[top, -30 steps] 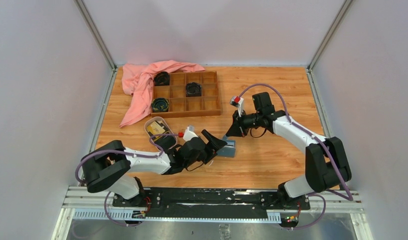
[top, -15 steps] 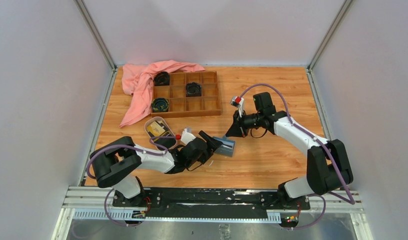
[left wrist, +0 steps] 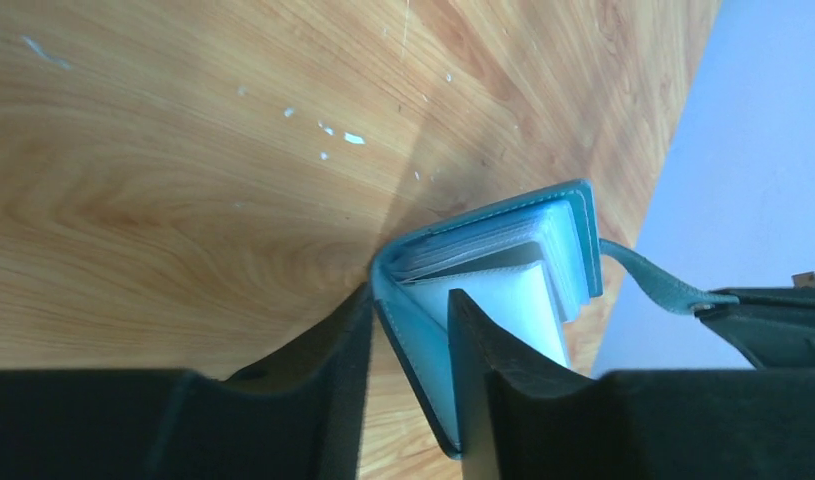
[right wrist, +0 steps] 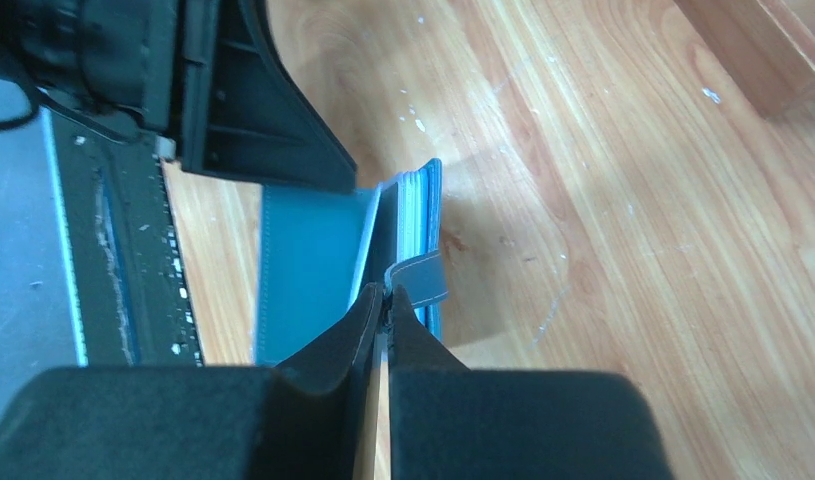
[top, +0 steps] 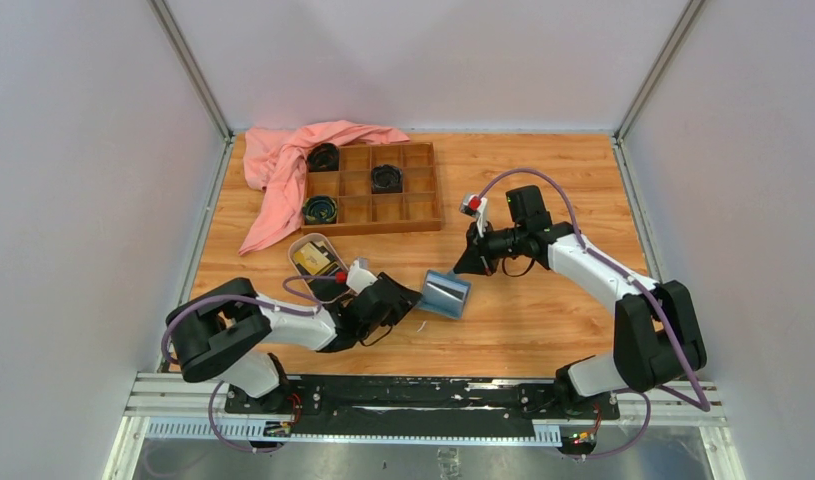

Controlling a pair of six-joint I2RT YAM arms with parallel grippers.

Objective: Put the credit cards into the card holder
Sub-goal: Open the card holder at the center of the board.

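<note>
Soft, even overhead light; faint shadows lie on the surface [top: 543,330]. Wrist views show fairly sharp wood grain, while the near fingers [left wrist: 503,390] blur into featureless black

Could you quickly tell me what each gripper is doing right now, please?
Left gripper: closing on the small blue folding wallet's cover.
Right gripper: closed, pinching the wallet's snap tab.

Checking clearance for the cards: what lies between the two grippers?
Only the small blue folding wallet, which only right gripper grips so far; the top view shows it.
</note>
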